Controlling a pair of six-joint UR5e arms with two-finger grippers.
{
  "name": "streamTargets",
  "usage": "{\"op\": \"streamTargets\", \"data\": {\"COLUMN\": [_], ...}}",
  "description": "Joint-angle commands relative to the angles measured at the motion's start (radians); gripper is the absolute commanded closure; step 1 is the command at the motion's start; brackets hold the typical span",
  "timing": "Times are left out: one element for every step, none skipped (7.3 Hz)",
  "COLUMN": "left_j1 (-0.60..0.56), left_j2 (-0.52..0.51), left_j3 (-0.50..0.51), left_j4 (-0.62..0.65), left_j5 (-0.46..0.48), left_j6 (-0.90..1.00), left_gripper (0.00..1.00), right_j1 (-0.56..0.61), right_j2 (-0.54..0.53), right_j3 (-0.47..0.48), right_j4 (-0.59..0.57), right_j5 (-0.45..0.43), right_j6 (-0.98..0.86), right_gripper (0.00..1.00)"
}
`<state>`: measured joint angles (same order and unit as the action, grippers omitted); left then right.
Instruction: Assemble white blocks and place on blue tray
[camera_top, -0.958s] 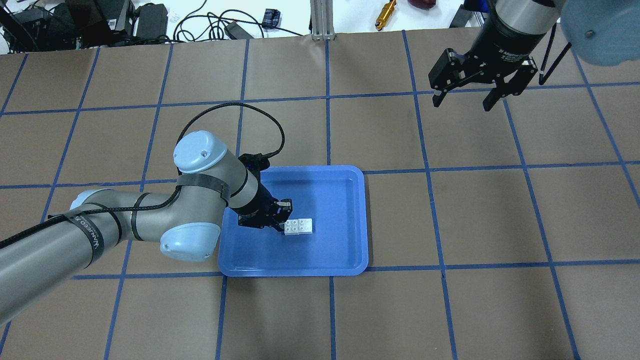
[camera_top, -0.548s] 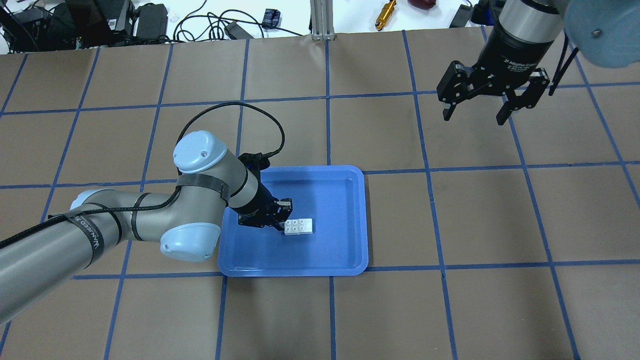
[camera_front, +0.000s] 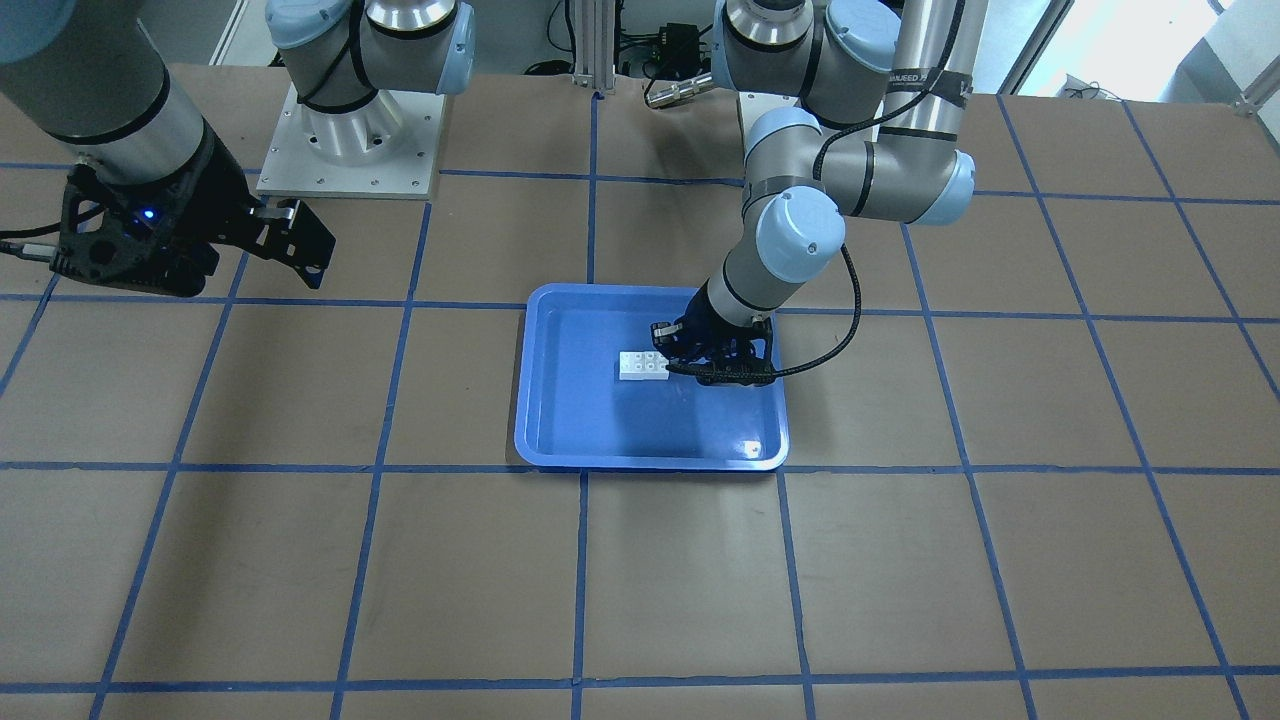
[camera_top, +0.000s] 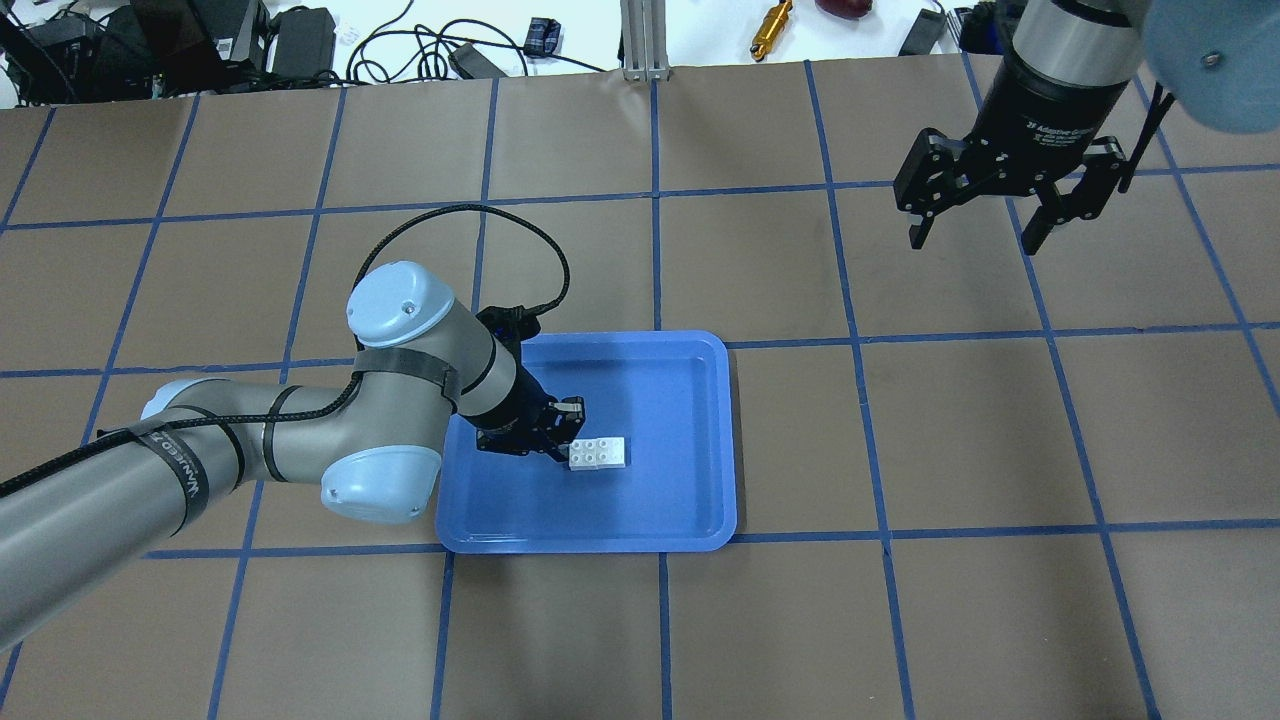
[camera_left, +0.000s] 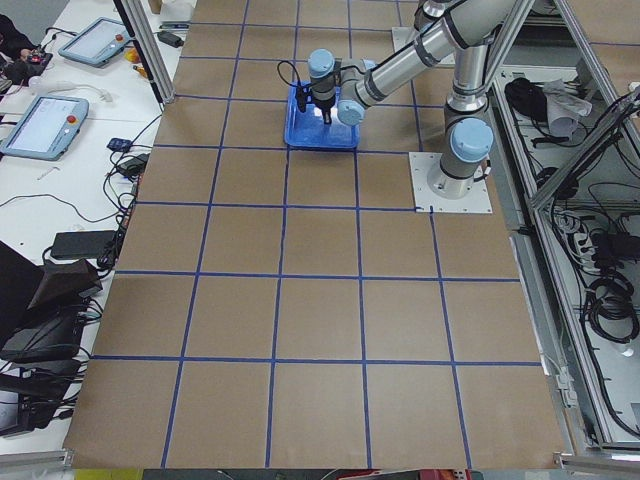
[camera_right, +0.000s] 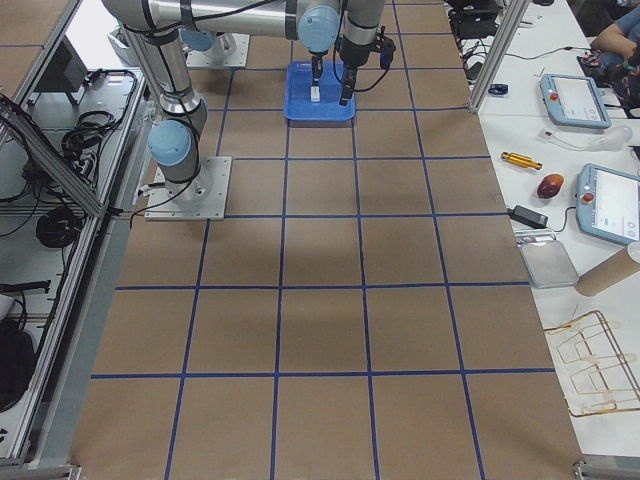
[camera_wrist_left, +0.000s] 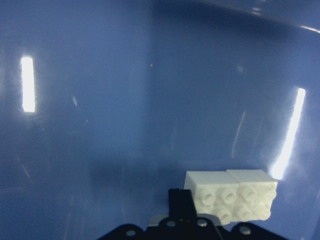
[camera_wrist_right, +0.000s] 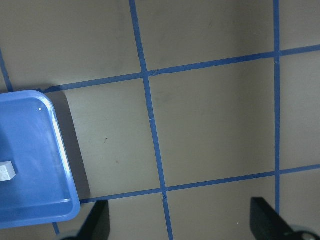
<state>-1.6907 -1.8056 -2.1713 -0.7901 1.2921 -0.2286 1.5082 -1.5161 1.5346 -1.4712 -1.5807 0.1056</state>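
The white blocks are joined into one small rectangle, studs up. They lie flat on the floor of the blue tray, near its middle, just left of and below the centre of the overhead view.

The left gripper stands low inside the tray at the blocks' left end. In the left wrist view both dark fingers show, shut together at that end. The jaws do not clamp the blocks.

The right gripper hangs at the upper right of the overhead view, jaws spread wide and empty, well apart from the tray.

Step in hand: probably the end of placement. Assembly appears done.

Next move: lift the left gripper straight up, so the fingers do not drag the blocks across the glossy floor.
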Motion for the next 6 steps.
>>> {"op": "streamTargets", "data": {"left_j1": [0.017, 0.035, 0.051, 0.060, 0.081, 0.113], "left_j2": [0.031, 0.040, 0.055, 0.075, 0.097, 0.115], "left_j3": [0.057, 0.105, 0.155, 0.204, 0.258, 0.322], "left_j4": [-0.027, -0.099, -0.171, -0.251, -0.318, -0.428], "left_j5": [0.010, 0.012, 0.016, 0.048, 0.080, 0.082], "left_j6": [0.043, 0.044, 0.057, 0.084, 0.090, 0.142], "left_gripper": [0.98, 0.98, 0.97, 0.97, 0.95, 0.95], "right_j1": [0.014, 0.014, 0.014, 0.014, 0.017, 0.023], "right_j2": [-0.003, -0.009, -0.010, -0.012, -0.022, -0.027], "right_j3": [0.002, 0.004, 0.006, 0.004, 0.002, 0.004], "right_j4": [-0.003, -0.003, -0.003, -0.003, -0.003, -0.003], "right_j5": [-0.008, -0.019, -0.018, -0.009, -0.001, 0.005], "right_j6": [0.037, 0.040, 0.054, 0.057, 0.048, 0.043], "right_gripper": [0.00, 0.00, 0.00, 0.00, 0.00, 0.00]}}
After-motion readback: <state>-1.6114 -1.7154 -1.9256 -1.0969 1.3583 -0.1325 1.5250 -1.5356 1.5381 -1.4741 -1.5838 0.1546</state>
